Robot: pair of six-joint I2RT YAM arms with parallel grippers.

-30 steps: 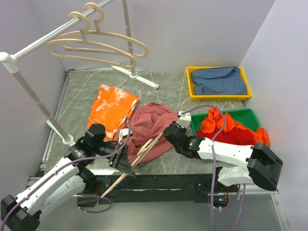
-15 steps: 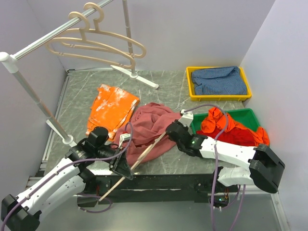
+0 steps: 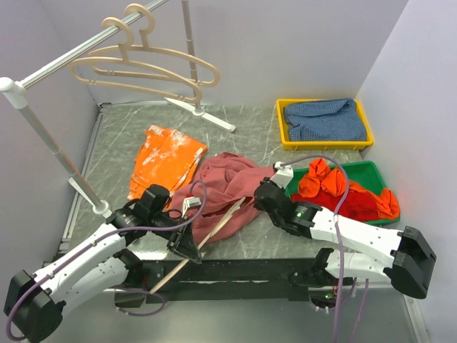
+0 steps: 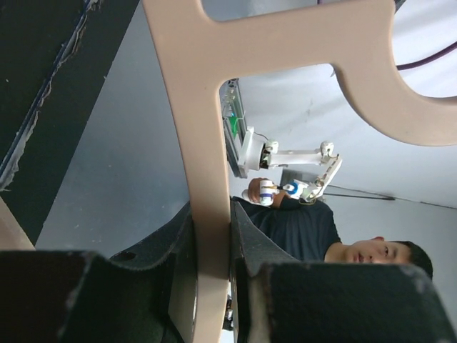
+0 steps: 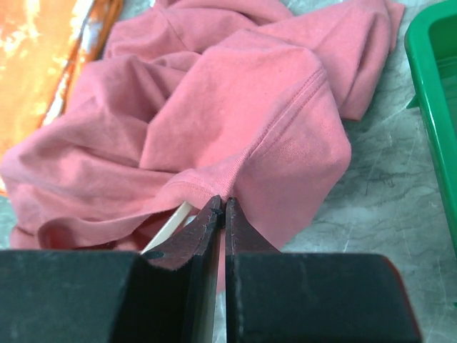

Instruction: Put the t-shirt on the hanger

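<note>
The dusty-rose t-shirt (image 3: 223,184) lies crumpled at the table's middle front. My left gripper (image 3: 187,243) is shut on a pale beige hanger (image 3: 214,227), held slanted with its far end under the shirt's near edge. In the left wrist view the hanger's bar (image 4: 208,179) stands clamped in my left gripper (image 4: 212,286). My right gripper (image 3: 263,191) is shut on the shirt's hem at its right side. In the right wrist view my right gripper (image 5: 221,205) pinches the shirt's (image 5: 235,107) hem fold, and a piece of the hanger (image 5: 166,226) shows under the cloth.
Two more beige hangers (image 3: 143,68) hang on the rail at the back left; the rack's pole (image 3: 44,132) stands left. An orange cloth (image 3: 166,157) lies left of the shirt. A yellow tray (image 3: 285,136) holds blue cloth. A green tray (image 3: 371,170) holds a red-orange garment (image 3: 335,187).
Both arms have shifted a little to the right. The right gripper has carried the hem slightly rightward, and the shirt's left edge has spread toward the left gripper.
</note>
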